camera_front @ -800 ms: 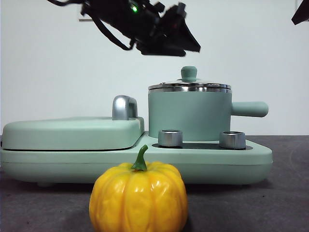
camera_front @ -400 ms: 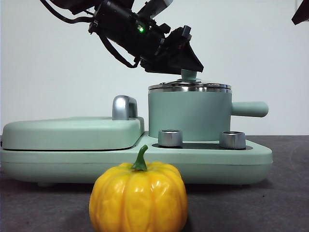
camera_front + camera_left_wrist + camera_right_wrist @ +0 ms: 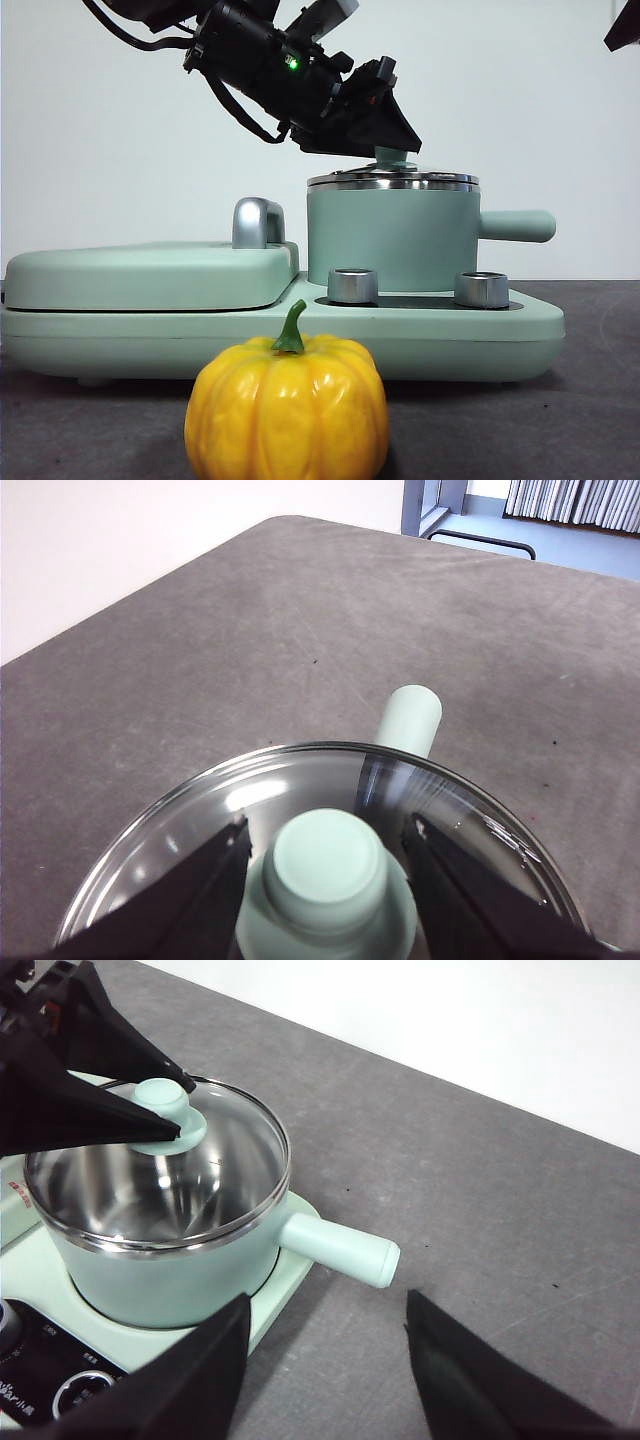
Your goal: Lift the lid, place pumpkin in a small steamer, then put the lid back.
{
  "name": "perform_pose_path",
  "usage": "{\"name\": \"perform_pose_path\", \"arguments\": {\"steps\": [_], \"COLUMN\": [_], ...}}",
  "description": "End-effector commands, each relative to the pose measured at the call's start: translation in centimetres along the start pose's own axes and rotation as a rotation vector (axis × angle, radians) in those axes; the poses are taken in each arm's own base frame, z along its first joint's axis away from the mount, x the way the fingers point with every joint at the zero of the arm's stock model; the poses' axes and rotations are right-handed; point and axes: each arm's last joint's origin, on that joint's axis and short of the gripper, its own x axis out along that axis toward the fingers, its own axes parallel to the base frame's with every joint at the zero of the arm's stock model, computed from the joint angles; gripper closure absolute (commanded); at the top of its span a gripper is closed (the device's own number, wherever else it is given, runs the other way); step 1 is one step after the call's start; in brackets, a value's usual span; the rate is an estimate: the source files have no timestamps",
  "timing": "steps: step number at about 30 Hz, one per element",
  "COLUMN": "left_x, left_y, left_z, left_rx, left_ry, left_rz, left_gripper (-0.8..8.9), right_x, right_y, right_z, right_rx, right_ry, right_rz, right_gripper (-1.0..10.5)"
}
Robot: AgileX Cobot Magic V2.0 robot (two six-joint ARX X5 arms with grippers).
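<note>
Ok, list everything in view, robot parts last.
lid: 1, clear glass with steel rim and mint knob, on the steamer
steamer: 1, mint, on the base, side handle
pumpkin: 1, yellow-orange with green stem, on the table in front of the base
base: 1, mint, two steel knobs
flat cover: 1, mint, chrome handle, on the base beside the steamer
table: 1, dark grey
left gripper: black, jaws open around the lid's knob
right gripper: black, open, above the table beside the steamer

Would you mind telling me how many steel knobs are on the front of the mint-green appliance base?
2: one round steel knob sits below the mint-green pot's left side, the other below its straight handle. None looks hidden.
</note>
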Motion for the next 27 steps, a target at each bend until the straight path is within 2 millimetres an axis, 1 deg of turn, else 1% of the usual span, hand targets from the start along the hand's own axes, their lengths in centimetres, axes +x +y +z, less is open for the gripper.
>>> {"name": "perform_pose_path", "arguments": {"steps": [1,3,10,14,22,27], "left_x": [0.8,0.8,0.8,0.8,0.7,0.6], "left_y": [-0.1,-0.1,-0.1,-0.1,0.1,0.3], "left_z": [0.2,0.1,-0.2,0.1,1.3,2.5], "left_rx": [0.002,0.000,-0.010,-0.002,0.015,0.025], "left_ry": [-0.003,0.001,0.031,0.008,-0.038,-0.067], "left_rz": [-0.005,-0.006,-0.012,-0.008,0.001,0.007], "left_gripper": [6.81,8.07,8.06,8.06,8.07,8.07], "right_x": [-0.1,-0.1,-0.1,-0.1,-0.1,-0.1], "right_y": [-0.1,-0.1,-0.1,-0.1,-0.1,-0.1], "right_z": [0.6,0.6,0.6,0.6,0.6,0.6], "right_rx": [-0.007,-0.007,-0.007,-0.007,-0.007,-0.007], "right_ry": [-0.019,-0.019,-0.019,-0.019,-0.019,-0.019], "right_rz": [-0.005,-0.005,-0.005,-0.005,-0.005,-0.005], "right_gripper": [7.0,7.0,7.0,7.0,7.0,7.0]}}
